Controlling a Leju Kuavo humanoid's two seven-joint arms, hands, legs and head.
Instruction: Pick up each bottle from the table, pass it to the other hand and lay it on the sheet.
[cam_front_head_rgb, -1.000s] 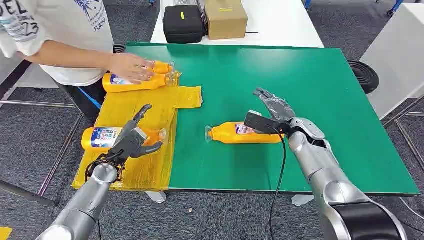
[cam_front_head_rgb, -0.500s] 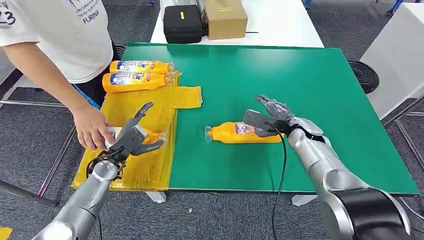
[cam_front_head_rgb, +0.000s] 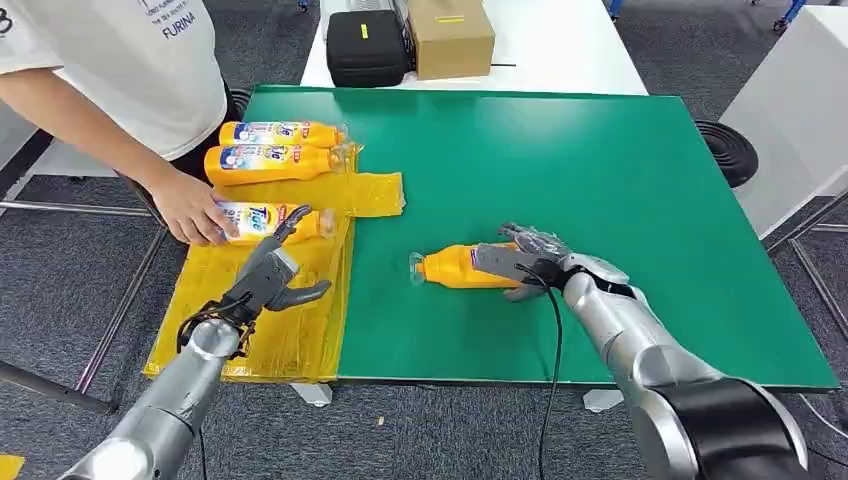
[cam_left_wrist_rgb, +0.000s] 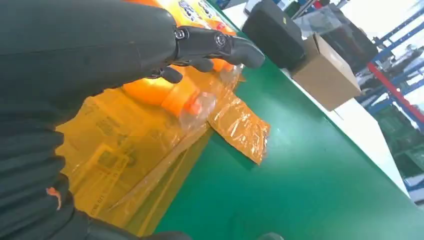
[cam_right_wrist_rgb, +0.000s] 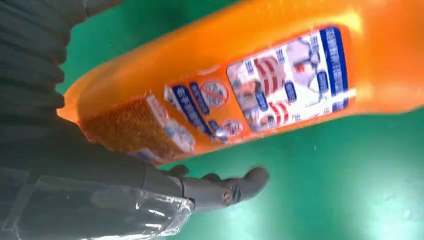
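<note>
Three orange detergent bottles (cam_front_head_rgb: 275, 160) lie on the yellow sheet (cam_front_head_rgb: 290, 320); a person's hand (cam_front_head_rgb: 190, 210) touches one. Left hand (cam_front_head_rgb: 268, 280) hovers there, fingers spread, holding nothing. Right hand (cam_front_head_rgb: 520, 265) grasps a fourth bottle (cam_front_head_rgb: 455, 268) lying beside the sheet.

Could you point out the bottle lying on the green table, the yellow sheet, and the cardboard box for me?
bottle on the green table (cam_front_head_rgb: 450, 268), head view, on its orange body near the neck.
yellow sheet (cam_front_head_rgb: 300, 335), head view, on a bare stretch near its front edge.
cardboard box (cam_front_head_rgb: 452, 38), head view, on its top face.
</note>
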